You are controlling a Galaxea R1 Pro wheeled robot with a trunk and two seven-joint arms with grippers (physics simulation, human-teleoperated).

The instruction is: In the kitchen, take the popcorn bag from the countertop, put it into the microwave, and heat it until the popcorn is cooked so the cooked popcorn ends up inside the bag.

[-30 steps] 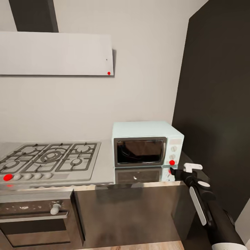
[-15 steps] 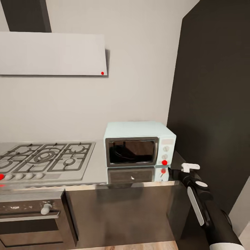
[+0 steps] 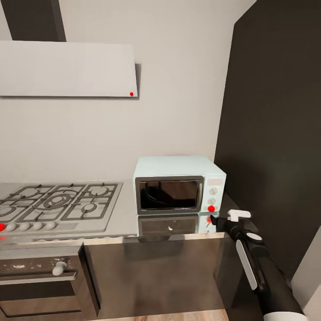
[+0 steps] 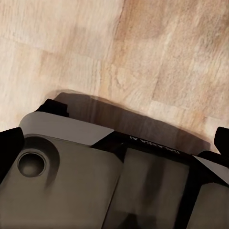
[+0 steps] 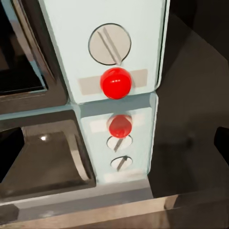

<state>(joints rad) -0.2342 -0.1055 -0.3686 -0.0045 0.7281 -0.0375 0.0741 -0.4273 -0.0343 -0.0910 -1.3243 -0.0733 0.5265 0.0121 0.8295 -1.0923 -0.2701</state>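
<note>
The pale blue microwave (image 3: pixel 178 166) stands on the grey countertop (image 3: pixel 129 220) with its dark glass door shut. Its pale blue panel carries round knobs (image 5: pixel 109 44) and a red dot (image 3: pixel 211 208), large and close in the right wrist view (image 5: pixel 116 82). My right gripper (image 3: pixel 215 220) hovers just in front of that red dot, slightly below it and over the counter's right end. A dark fingertip (image 5: pixel 222 138) shows at the picture's edge, so the jaws stand wide and hold nothing. The left gripper (image 4: pixel 116 143) hangs open above the robot's dark base. The popcorn bag is out of view.
A steel gas hob (image 3: pixel 58 205) lies left of the microwave, under a flat white hood (image 3: pixel 67 69). A black-fronted oven (image 3: pixel 40 276) sits below the hob. A tall dark cabinet (image 3: pixel 276 133) closes off the right side. Light wood floor (image 4: pixel 157 52) lies under the left arm.
The view first shifted as the camera moved. Since then my right gripper has moved left and forward, closer to the microwave's red dot. The microwave door stays shut.
</note>
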